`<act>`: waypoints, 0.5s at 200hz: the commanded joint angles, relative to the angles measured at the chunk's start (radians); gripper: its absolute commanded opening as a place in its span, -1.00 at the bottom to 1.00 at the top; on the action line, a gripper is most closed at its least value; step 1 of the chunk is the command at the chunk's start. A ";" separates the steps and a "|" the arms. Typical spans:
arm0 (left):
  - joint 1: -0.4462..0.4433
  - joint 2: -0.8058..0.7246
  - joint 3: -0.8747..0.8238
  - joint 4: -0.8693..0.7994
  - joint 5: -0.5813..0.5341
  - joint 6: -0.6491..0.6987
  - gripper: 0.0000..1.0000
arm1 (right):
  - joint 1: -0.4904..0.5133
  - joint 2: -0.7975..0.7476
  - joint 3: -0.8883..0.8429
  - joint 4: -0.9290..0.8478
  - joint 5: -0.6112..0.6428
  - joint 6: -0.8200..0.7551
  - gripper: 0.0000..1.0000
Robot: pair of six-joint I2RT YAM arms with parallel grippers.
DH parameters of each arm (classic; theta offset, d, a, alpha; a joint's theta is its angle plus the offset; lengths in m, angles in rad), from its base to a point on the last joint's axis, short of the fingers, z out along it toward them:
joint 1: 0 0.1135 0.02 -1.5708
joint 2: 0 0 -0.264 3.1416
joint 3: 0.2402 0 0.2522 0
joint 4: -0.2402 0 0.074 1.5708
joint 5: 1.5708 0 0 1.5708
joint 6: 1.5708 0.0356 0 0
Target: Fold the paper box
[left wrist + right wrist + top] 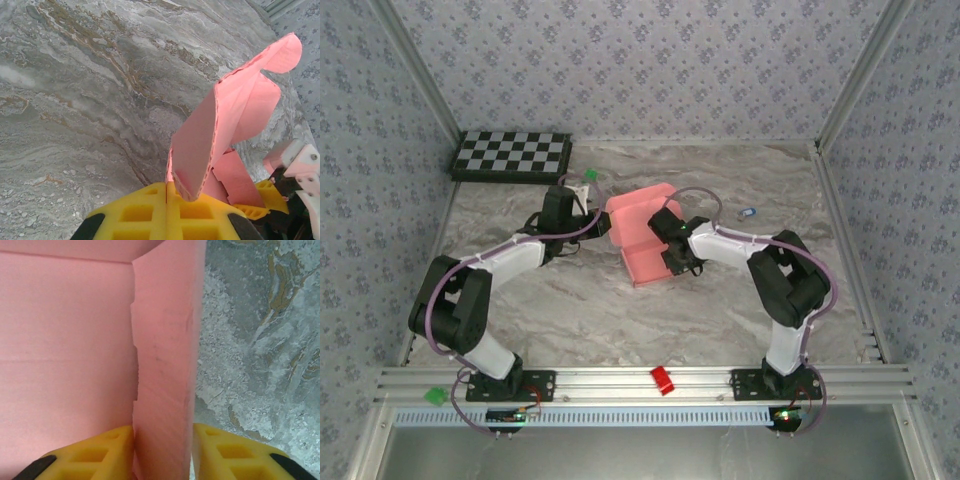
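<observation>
The pink paper box (638, 265) sits half-formed in the middle of the marble table, with flaps standing up. My left gripper (600, 212) reaches in from the left. In the left wrist view, the left gripper (166, 186) has its yellow fingers pressed together on the bottom edge of an upright flap of the paper box (235, 110). My right gripper (664, 234) comes in from the right over the box's side. In the right wrist view, the right gripper (163, 432) straddles a side wall (165, 340). Its jaws are parted, and a thin gap shows at the right finger.
A black-and-white checkerboard (513, 155) lies at the back left. A small blue object (747, 213) lies on the table right of the box, and a small red block (662, 380) rests on the front rail. Patterned walls and metal posts enclose the table.
</observation>
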 commanded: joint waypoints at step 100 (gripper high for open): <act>-0.006 0.008 0.020 0.044 0.042 0.026 -1.00 | -0.037 -0.074 -0.005 0.074 -0.060 0.076 -0.07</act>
